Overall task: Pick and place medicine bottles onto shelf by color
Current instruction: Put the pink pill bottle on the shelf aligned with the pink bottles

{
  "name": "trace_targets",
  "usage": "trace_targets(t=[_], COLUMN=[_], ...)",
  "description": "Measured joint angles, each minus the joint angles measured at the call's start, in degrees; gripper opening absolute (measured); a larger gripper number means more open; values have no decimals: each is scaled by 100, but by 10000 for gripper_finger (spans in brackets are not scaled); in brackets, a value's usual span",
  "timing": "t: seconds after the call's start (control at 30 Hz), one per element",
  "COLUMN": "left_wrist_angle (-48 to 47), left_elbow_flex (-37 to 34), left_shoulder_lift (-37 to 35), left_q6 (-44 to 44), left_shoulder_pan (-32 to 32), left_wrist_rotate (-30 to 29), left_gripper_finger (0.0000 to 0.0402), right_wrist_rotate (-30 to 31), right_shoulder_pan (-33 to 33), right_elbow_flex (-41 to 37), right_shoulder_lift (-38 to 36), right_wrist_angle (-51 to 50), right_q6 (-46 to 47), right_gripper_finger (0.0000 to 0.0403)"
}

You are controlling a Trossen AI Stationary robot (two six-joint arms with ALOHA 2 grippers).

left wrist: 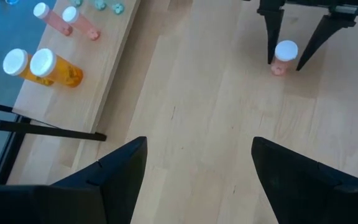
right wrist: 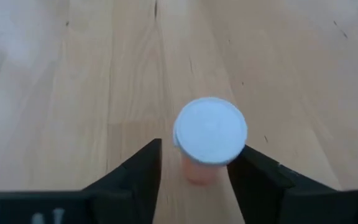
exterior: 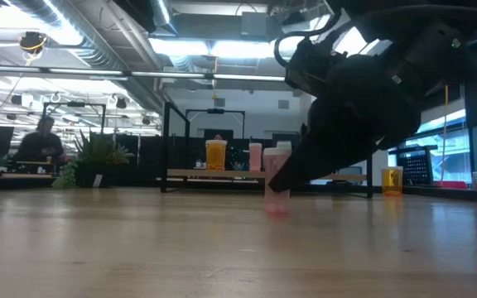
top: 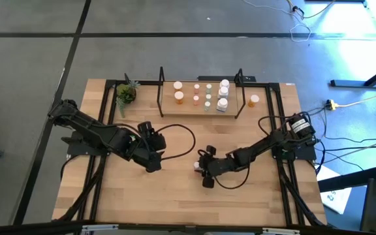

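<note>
A small pink medicine bottle (right wrist: 210, 134) with a white cap stands upright on its base on the wooden table, near the middle. My right gripper (right wrist: 197, 152) is low over the table, open, with one finger on each side of this bottle (left wrist: 284, 56). My left gripper (left wrist: 197, 146) hangs open above the table to the left (top: 150, 156) and holds nothing. At the far edge the shelf (top: 188, 108) carries orange (top: 179, 98), pink (top: 196, 99), pale green (top: 208, 98) and white (top: 222, 103) bottles, grouped by color. My right gripper stands around the pink bottle, slanting down from the table's right side. A gap shows between one finger (right wrist: 142, 168) and the bottle's body. The cap hides the other finger's edge (right wrist: 253, 174), so I cannot tell whether that one touches.
One orange bottle (top: 254, 100) stands on the table just right of the shelf's black end frame (top: 240, 91). A small green potted plant (top: 126, 93) sits at the far left corner. Cables loop across the table between the arms (top: 181, 140).
</note>
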Motion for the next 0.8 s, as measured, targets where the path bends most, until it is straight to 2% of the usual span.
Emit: trace_targets(t=[0.13, 0.3, 0.53, 0.8], left_wrist_angle=[0, -2, -2, 364], left_elbow_flex=[0, 0, 0, 2], left_shoulder_lift=[0, 0, 0, 106], left_q6=[2, 4, 5, 50], left_shoulder_pan=[0, -2, -2, 0], left_wrist_rotate=[2, 115, 134, 427], left_gripper_finger=[284, 284, 284, 284], right_wrist_rotate=[4, 12, 17, 26], right_shoulder_pan=[-2, 0, 9, 74], right_elbow_flex=[0, 0, 0, 0], right_shoulder_lift=[0, -116, -646, -1586], right_wrist_angle=[-2, -111, -280, -1110], right_q6=[-151, -286, -356, -422], right_gripper_finger=[199, 202, 199, 198])
